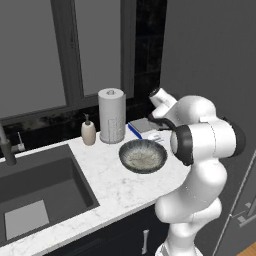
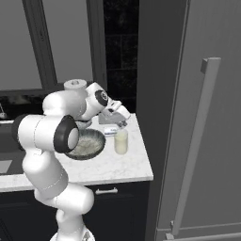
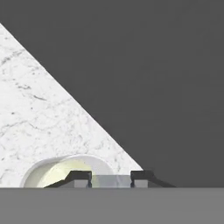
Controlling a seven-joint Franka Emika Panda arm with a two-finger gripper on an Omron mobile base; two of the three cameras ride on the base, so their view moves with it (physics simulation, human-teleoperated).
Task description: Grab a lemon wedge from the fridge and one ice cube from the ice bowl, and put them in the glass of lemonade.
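The pincer (image 3: 111,178) hovers just above the glass of lemonade (image 2: 121,141) on the counter (image 2: 127,164), beside the ice bowl (image 2: 87,144), pinching a pale translucent ice cube (image 3: 111,180). Released off-centre, it could hit the rim and bounce away.

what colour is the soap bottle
Beige soap bottle, clearest in the left base view.

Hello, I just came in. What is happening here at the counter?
A white robot arm is working at the marble counter beside the closed grey fridge. Its gripper hovers just above the glass of lemonade, with a pale translucent piece between the fingertips, possibly an ice cube. The ice bowl sits close by, near the paper-towel roll and the soap bottle.
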